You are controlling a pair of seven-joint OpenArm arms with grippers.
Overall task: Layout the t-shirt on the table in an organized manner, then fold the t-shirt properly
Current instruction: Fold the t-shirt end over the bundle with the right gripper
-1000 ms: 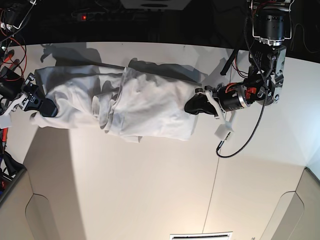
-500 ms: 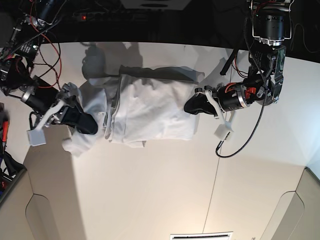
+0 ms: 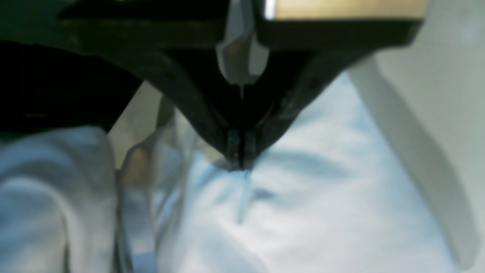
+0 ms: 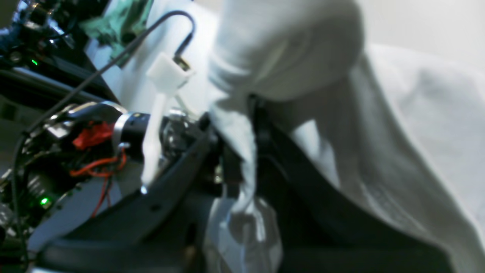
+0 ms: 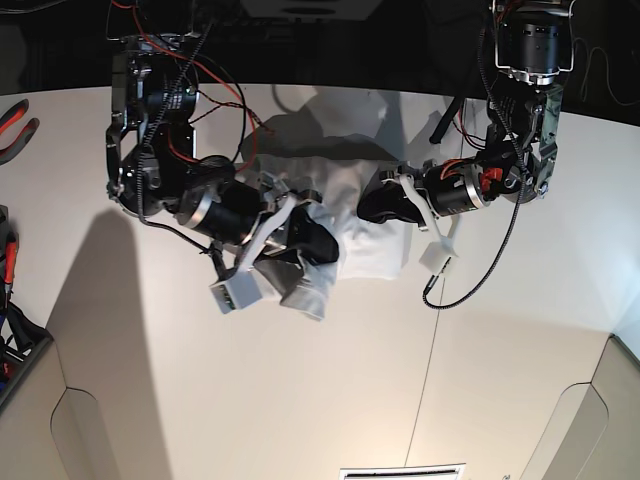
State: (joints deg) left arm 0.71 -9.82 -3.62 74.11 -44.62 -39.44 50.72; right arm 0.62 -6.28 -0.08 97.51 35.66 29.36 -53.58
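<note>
White t-shirt (image 5: pixel 355 215) cloth lies bunched in the upper middle of the base view, on the white surface (image 5: pixel 300 400), caught between the two arms. The left pincer (image 5: pixel 372 210) comes in from the right of that frame, and its black tips rest on the right edge of the cloth; in the left wrist view the left pincer (image 3: pixel 239 161) has its jaws pressed together with a small pinch of the t-shirt (image 3: pixel 303 204) fabric between the tips, a thin ridge of cloth running down from them. The right pincer (image 5: pixel 318 243) sits just left of centre in the base view, reaching in from the upper left, with a hanging corner of the cloth draped below it toward the lower middle. In the right wrist view the right pincer (image 4: pixel 242 151) is clamped on a gathered fold of the t-shirt (image 4: pixel 409 125), which bulges above the jaws and spills out below them, while the rest of the fabric slopes away to the right of the frame. A thin dark seam (image 5: pixel 425 380) crosses the surface in the lower right of the base view.
</note>
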